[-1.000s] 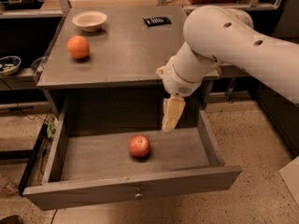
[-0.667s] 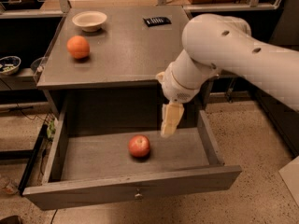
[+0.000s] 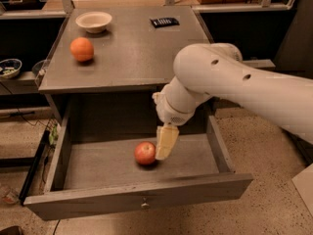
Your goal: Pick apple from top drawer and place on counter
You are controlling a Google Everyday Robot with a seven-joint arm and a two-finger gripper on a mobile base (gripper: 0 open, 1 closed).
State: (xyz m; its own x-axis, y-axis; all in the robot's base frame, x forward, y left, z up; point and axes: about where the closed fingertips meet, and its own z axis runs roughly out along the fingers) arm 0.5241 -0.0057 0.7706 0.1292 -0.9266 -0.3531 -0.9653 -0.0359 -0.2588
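The red apple (image 3: 145,152) lies on the floor of the open top drawer (image 3: 132,199), near its middle. My gripper (image 3: 165,143) hangs down from the white arm into the drawer, its pale fingers right beside the apple on its right, touching or almost touching it. The counter (image 3: 127,48) is the grey cabinet top behind and above the drawer.
On the counter sit an orange fruit (image 3: 81,49) at the left, a white bowl (image 3: 94,21) at the back left and a small black object (image 3: 164,21) at the back. The drawer walls (image 3: 216,141) flank the gripper. A dish (image 3: 9,67) stands on a low shelf at left.
The arm has swung left and down into the drawer, bringing the gripper from well right of the apple to right beside it. The apple has not moved.
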